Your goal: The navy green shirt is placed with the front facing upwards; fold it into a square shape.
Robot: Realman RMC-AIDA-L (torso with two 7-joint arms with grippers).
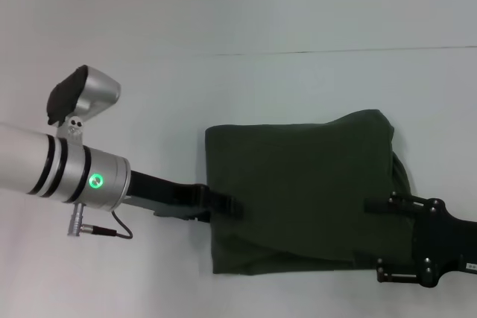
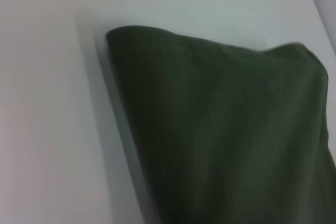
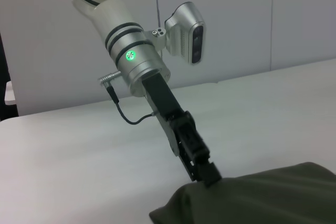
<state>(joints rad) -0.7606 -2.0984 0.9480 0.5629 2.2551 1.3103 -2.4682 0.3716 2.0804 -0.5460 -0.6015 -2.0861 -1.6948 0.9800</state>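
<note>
The navy green shirt (image 1: 298, 195) lies folded into a rough rectangle on the white table, plain green side up, with no lettering showing. My left gripper (image 1: 225, 205) is at the shirt's left edge, its fingers closed together on the cloth; the right wrist view shows its tip (image 3: 207, 173) meeting the raised edge of the shirt (image 3: 262, 198). My right gripper (image 1: 375, 237) is at the shirt's right edge, with its fingers (image 1: 376, 203) spread apart over the cloth. The left wrist view shows the shirt (image 2: 226, 129) close up and the white table around it.
The white table (image 1: 112, 281) spreads around the shirt on all sides. A seam line (image 1: 335, 51) runs across the back of the table. A pale wall (image 3: 262, 19) stands behind the table in the right wrist view.
</note>
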